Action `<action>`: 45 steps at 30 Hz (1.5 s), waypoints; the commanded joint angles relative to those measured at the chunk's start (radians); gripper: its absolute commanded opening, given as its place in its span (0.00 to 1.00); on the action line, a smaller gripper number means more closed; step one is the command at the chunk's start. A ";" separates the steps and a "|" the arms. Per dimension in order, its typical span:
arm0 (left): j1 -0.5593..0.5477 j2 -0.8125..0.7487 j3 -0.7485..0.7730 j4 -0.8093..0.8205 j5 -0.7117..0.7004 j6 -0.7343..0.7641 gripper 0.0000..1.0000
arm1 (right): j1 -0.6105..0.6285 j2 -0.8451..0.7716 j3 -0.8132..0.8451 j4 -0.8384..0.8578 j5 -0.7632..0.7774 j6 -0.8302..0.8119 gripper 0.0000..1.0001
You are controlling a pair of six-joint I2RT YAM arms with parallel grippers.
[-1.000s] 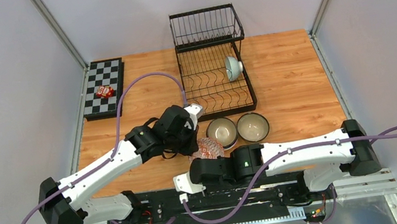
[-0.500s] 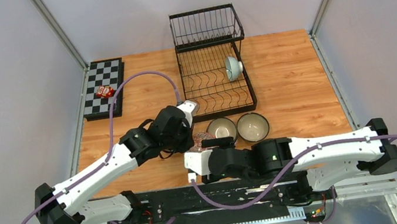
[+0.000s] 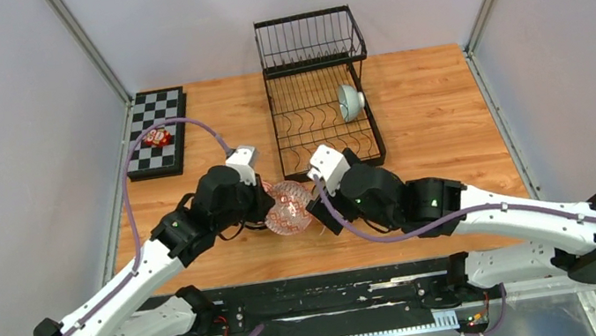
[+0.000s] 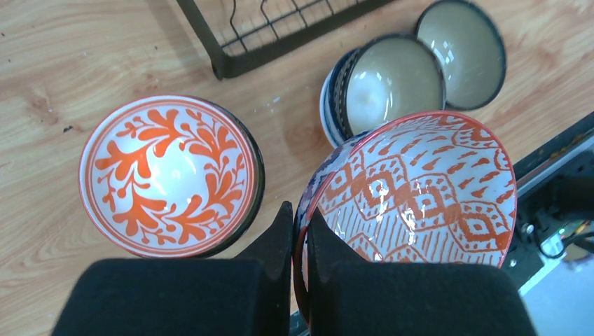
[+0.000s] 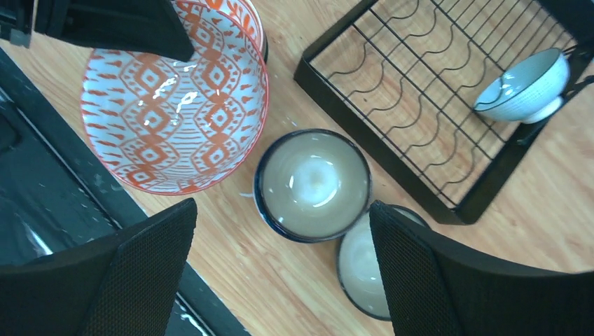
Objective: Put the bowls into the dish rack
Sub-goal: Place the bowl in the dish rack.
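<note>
Left gripper (image 4: 300, 222): fingers pinch the rim of the red-patterned bowl (image 4: 420, 189), which you hold tilted off the table, just near of the dish rack's (image 3: 324, 128) near-left corner.
Right gripper (image 5: 280, 206): fingers spread wide, gripping nothing, hanging above a cream dark-rimmed bowl (image 5: 313, 183). A second cream bowl (image 5: 364, 266) lies just beside it.
The orange floral bowl (image 4: 168, 175) sits on the table left of the held bowl.
The right arm crowds the rack's near edge.
The pale green bowl (image 5: 522, 87) stands on edge in the rack's right side.
Checkerboard (image 3: 154, 133) far left, well apart.
</note>
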 commanded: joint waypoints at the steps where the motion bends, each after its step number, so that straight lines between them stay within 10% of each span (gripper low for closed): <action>1: 0.040 -0.070 -0.038 0.179 0.044 -0.059 0.00 | -0.068 -0.042 -0.046 0.113 -0.156 0.195 0.97; 45: 0.149 -0.327 -0.379 0.881 0.231 -0.379 0.00 | -0.183 -0.152 -0.299 0.751 -0.413 0.730 0.94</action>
